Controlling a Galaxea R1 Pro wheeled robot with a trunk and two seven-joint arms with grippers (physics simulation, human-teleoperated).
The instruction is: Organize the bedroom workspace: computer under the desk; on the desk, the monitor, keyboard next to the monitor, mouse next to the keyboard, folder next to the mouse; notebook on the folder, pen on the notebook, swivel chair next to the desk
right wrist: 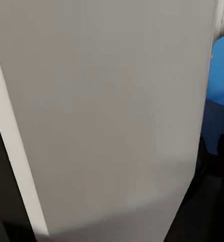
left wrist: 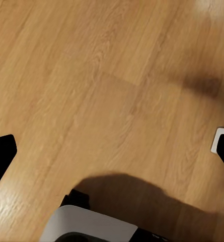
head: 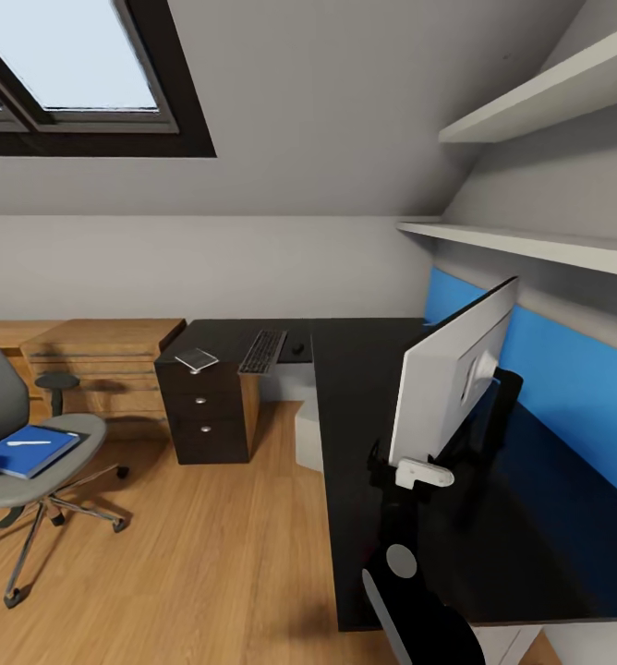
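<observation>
Monitor (head: 452, 374) tilted over near end of desk (head: 364, 369), right gripper (head: 417, 473) at its lower edge; cannot tell whether jaws pinch it. Left gripper (left wrist: 113, 149) over wooden floor (left wrist: 91, 75), jaws spread wide. Further left, folder (head: 27, 450) with pen (head: 29, 442) on swivel chair (head: 79, 432). Computer (head: 307, 434) under desk. Farthest along desk: notebook (head: 196, 359), keyboard (head: 263, 352), mouse (head: 298, 349).

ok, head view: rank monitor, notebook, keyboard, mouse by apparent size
1. monitor, largest by far, though also nearest the camera
2/3. keyboard and notebook, but unsure which of the two is smaller
4. mouse, smallest
</observation>
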